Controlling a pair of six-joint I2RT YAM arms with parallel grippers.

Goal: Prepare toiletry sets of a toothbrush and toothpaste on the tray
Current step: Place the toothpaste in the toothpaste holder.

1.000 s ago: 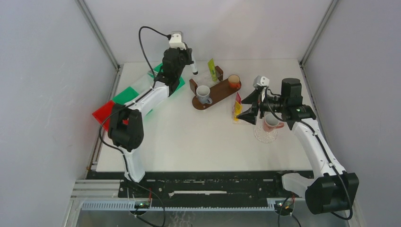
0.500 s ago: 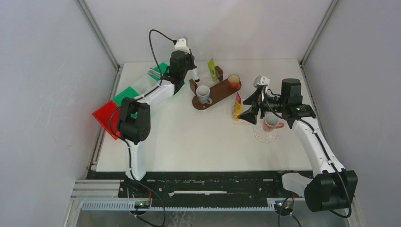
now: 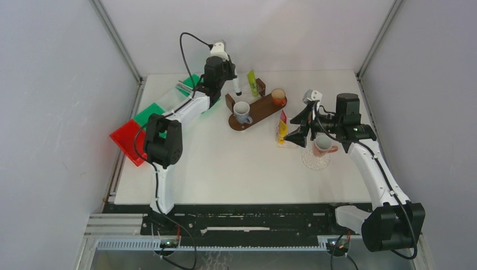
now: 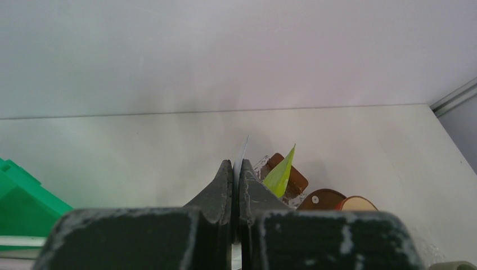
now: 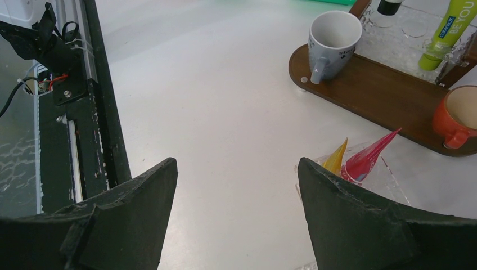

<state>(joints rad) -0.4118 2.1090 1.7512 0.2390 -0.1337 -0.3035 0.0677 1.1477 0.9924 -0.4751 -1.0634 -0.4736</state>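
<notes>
Three cups and four tubes are in view.

Nearest, out beyond the right end of the wooden tray (image 3: 263,112) and closer than it, a pink mug (image 3: 322,145) stands on a clear glass dish (image 3: 313,162), off the tray. Just beside it the right gripper (image 5: 236,169) hangs over the table with its claw spread wide and nothing between the fingers. Just beside the tray's near edge but not on it, a red tube and a yellow tube (image 5: 368,154) stand pointed ends up in a clear glass (image 5: 394,183).

On the tray, a grey mug (image 5: 333,36) sits at the left end and an orange cup (image 5: 458,115) at the right end, well apart.

At the tray's far edge a second clear glass (image 5: 396,42) holds a green-yellow tube (image 5: 450,31), cap down. I cannot tell whether this glass rests on the wood.

Farthest, above that glass, the left gripper (image 4: 236,169) has its claw pressed together on a toothpaste tube. This tube is white with a dark lower end. It hangs nearly upright with the dark end at the glass's rim, near the green-yellow tube.
</notes>
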